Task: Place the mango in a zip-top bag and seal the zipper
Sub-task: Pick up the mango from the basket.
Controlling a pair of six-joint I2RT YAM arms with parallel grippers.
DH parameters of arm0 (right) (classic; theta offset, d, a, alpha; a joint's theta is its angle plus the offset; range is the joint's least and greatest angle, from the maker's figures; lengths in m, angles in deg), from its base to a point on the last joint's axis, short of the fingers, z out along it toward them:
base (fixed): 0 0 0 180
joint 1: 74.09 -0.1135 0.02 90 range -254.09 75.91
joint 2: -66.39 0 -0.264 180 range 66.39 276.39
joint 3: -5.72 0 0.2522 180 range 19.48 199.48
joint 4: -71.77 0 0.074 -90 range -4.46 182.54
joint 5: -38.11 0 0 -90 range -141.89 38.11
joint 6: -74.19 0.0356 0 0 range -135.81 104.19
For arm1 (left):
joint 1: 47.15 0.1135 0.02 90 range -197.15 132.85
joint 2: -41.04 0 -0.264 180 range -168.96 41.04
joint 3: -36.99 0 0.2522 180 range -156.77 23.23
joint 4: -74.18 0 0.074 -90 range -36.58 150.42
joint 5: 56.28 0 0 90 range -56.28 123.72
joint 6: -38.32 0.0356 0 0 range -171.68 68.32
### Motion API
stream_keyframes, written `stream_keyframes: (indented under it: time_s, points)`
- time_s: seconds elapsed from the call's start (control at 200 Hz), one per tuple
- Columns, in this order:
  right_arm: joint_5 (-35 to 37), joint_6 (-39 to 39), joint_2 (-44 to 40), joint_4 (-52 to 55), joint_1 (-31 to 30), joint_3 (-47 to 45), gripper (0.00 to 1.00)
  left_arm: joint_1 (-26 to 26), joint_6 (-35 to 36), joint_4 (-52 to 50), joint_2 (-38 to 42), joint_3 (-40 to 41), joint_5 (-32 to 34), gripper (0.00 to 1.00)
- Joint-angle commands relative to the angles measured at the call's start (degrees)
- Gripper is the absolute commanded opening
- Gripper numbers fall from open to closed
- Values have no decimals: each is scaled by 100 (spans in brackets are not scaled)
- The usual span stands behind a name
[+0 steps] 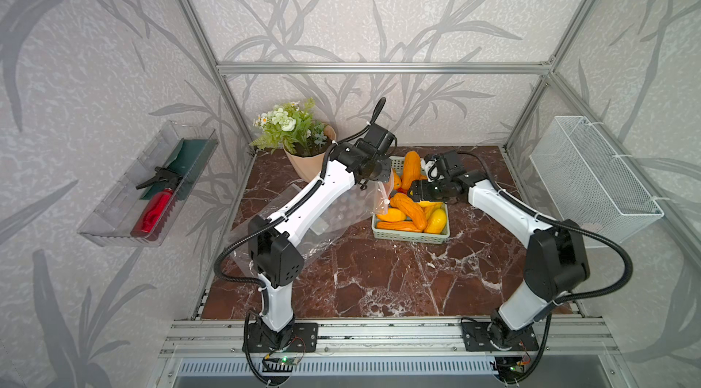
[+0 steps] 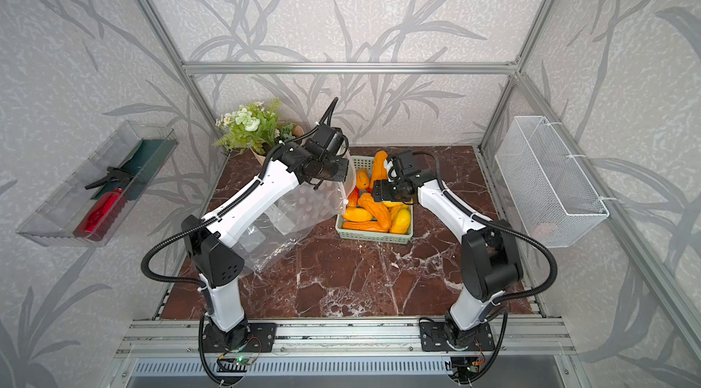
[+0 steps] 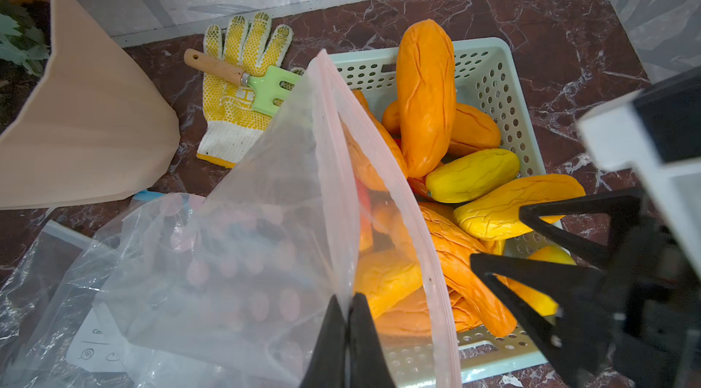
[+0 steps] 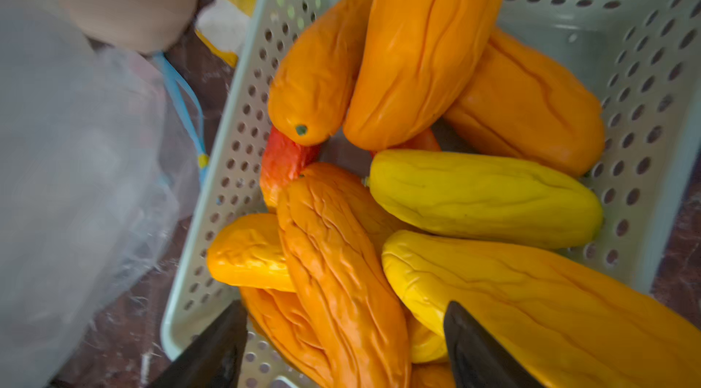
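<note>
Several orange and yellow mangoes (image 1: 409, 209) (image 4: 481, 196) lie piled in a pale green perforated basket (image 1: 411, 240) (image 4: 645, 63). My left gripper (image 3: 347, 297) is shut on one lip of a clear zip-top bag (image 3: 265, 234) (image 2: 303, 208). It holds the bag's mouth up beside the basket's left edge, and the pink zipper strip (image 3: 379, 162) hangs apart. My right gripper (image 4: 346, 306) (image 1: 411, 192) is open just above the pile. A wrinkled orange mango (image 4: 341, 272) lies below the gap between its fingers, and nothing is held.
A paper-wrapped flower pot (image 1: 303, 139) stands at the back left. A dotted glove with a green hand rake (image 3: 242, 75) lies behind the bag. More clear bags (image 1: 261, 227) lie under my left arm. A wire basket (image 1: 591, 177) and a tray with a red bottle (image 1: 151, 208) hang on the side walls.
</note>
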Motion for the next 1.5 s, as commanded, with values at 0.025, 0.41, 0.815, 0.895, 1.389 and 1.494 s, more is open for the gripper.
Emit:
stream_keyframes:
  time_s: [0.025,0.41,0.815,0.895,1.389,1.494]
  points:
    - [345,-1092,384,353,-272,440,84,14,65,60,257,130,-96,0]
    - [677,-1337,1894,1423,-518,1944,78,14,12,103,338,132,-92,0]
    - [582,-1131,1752,1438,-514,1859,43,34,-27,142,422,254,-91,0]
    - [590,-1006,1458,1354,-492,1848,33,47,-49,173,430,273,-125,0]
    - [-16,3201,-1352,-4304,87,-684,25,322,-435,129,187,-105,-759,0]
    - [111,3755,-996,-5434,-94,-537,24,383,-546,-15,47,-394,-910,0]
